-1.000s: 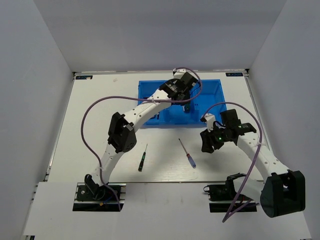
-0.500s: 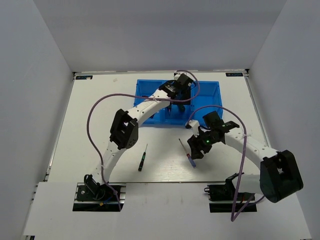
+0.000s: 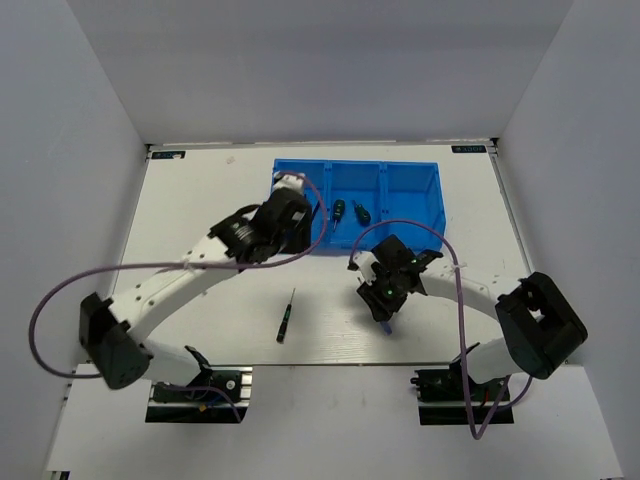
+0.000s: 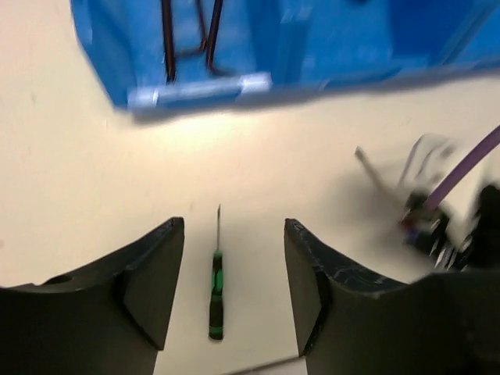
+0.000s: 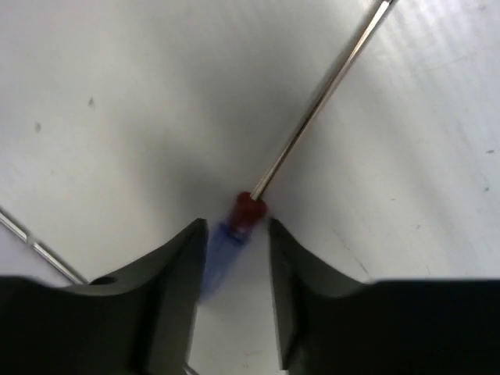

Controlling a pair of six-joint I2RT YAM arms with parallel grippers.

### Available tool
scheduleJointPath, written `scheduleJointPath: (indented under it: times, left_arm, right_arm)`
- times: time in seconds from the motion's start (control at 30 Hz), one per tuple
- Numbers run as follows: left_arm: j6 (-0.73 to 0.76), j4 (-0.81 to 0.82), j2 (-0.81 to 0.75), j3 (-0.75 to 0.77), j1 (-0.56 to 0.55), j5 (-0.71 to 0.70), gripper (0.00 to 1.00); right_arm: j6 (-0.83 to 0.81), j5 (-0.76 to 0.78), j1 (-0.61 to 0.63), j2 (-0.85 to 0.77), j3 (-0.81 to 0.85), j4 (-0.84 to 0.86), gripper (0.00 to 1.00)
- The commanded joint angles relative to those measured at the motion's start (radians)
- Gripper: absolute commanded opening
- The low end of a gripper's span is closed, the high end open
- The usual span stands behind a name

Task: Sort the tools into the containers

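**Two tools lie outside the blue bin [image 3: 412, 200]**

From above, two stubby screwdrivers [image 3: 339, 210] lie in the bin's middle compartment. Only the left wrist view clearly shows hex keys [image 4: 187, 39] inside the bin. There the left gripper [image 4: 234, 289] is open, framing the green-marked screwdriver [image 4: 216, 293] in front of the bin. In the right wrist view, the right gripper [image 5: 237, 258] stands parted astride the blue-red screwdriver [image 5: 248, 207]. It seems not to touch the handle, which is blurred.

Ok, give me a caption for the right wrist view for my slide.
Open right fingers straddle the blue-red screwdriver at its handle on the white table, shaft pointing away.
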Motion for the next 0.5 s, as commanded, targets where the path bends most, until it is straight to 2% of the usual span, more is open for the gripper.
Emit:
scheduleJointPath:
  times: [0.0, 0.07, 0.17, 0.2, 0.23, 0.4, 0.47]
  left_arm:
    - [-0.023, 0.005, -0.056, -0.190, 0.004, 0.078, 0.65]
    - [-0.050, 0.005, -0.056, -0.262, -0.007, 0.113, 0.67]
    - [-0.071, 0.040, -0.030, -0.330, -0.028, 0.122, 0.74]
    - [-0.071, 0.049, -0.017, -0.342, -0.028, 0.133, 0.74]
    - [-0.080, 0.060, -0.017, -0.353, -0.028, 0.133, 0.76]
    - [-0.080, 0.080, 0.020, -0.371, -0.062, 0.133, 0.79]
    - [-0.090, 0.080, 0.031, -0.394, -0.071, 0.133, 0.79]
  right_arm:
    - [0.054, 0.152, 0.028, 0.019, -0.009, 0.049, 0.40]
    - [0.050, 0.171, 0.033, 0.027, -0.008, 0.036, 0.35]
    - [0.057, 0.179, 0.033, 0.038, -0.002, 0.013, 0.20]
    - [0.060, 0.173, 0.030, 0.039, 0.006, 0.010, 0.08]
    - [0.065, 0.168, 0.028, 0.038, 0.014, 0.003, 0.01]
    - [0.031, 0.200, -0.022, -0.031, 0.124, -0.131, 0.00]
    - [0.004, 0.272, -0.084, -0.038, 0.219, -0.185, 0.00]
